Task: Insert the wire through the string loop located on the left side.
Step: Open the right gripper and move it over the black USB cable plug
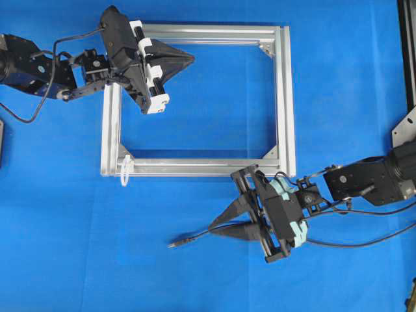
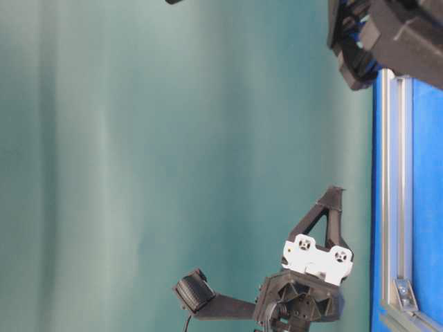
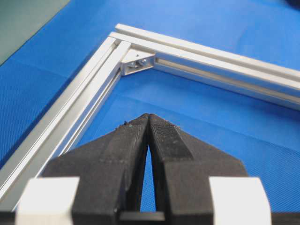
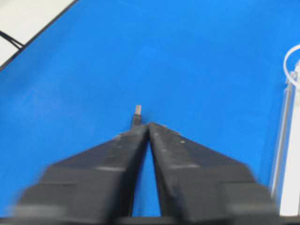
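Right gripper [image 4: 148, 125] jaws above wire [image 1: 192, 240] | left gripper [image 3: 148, 117] jaws together | overhead: string loop [image 1: 125, 170] on frame [image 1: 285, 97] corner

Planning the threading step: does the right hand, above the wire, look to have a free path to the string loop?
Probably yes. Bare blue mat lies between the right hand, above the wire, and the string loop at the frame's near-left corner.

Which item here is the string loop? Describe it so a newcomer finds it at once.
Start from the silver rectangular frame lying on the blue table. Go to its corner nearest the left arm's side and the front edge, in the overhead view. The string loop hangs off that corner: a thin white ring, tiny beside the metal bars, unlike the black wire lying farther forward.
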